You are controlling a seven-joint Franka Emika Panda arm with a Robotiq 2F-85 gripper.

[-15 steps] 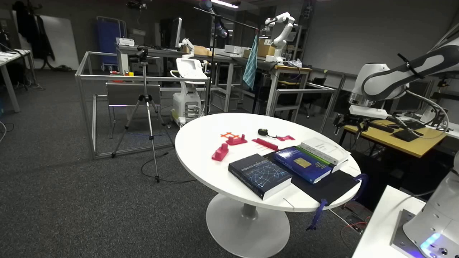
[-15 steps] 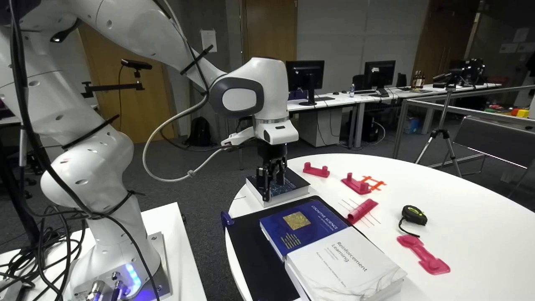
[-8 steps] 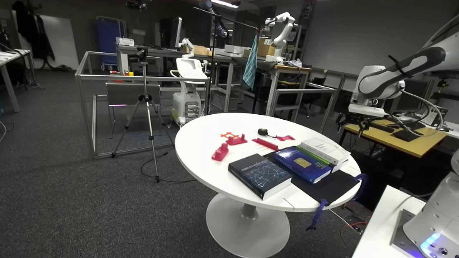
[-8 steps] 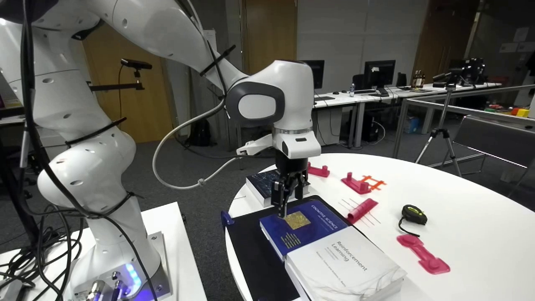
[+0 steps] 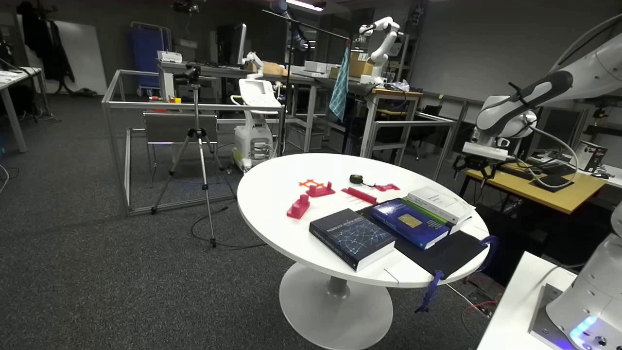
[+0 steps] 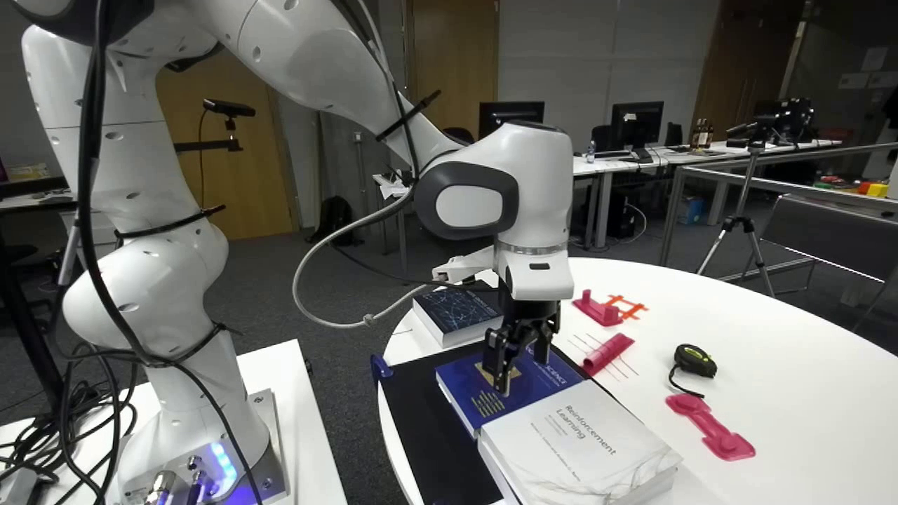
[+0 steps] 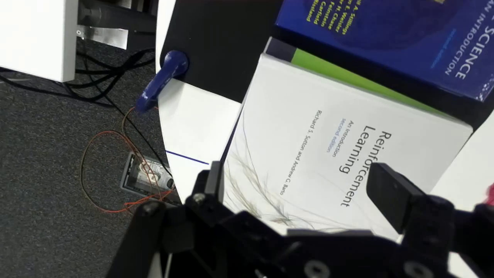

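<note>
My gripper is open and empty, its black fingers wide apart, in the wrist view. It hangs above the table, touching nothing that I can see. In the wrist view a white "Reinforcement Learning" book lies below and between the fingers. In an exterior view the gripper appears in front of the blue "Cognitive Science" book, beside the white book. Both lie on a black folder with blue handles. A thick dark book lies farther back. In an exterior view the gripper shows at the right.
The round white table also bears pink plastic parts, a pink ribbed piece, an orange lattice and a black tape measure. The table's edge curves close to the folder. The robot's white base table stands beside it.
The gripper has moved from over the dark book, across the blue book, toward the white book. It stays open. The books and other objects have not moved.
</note>
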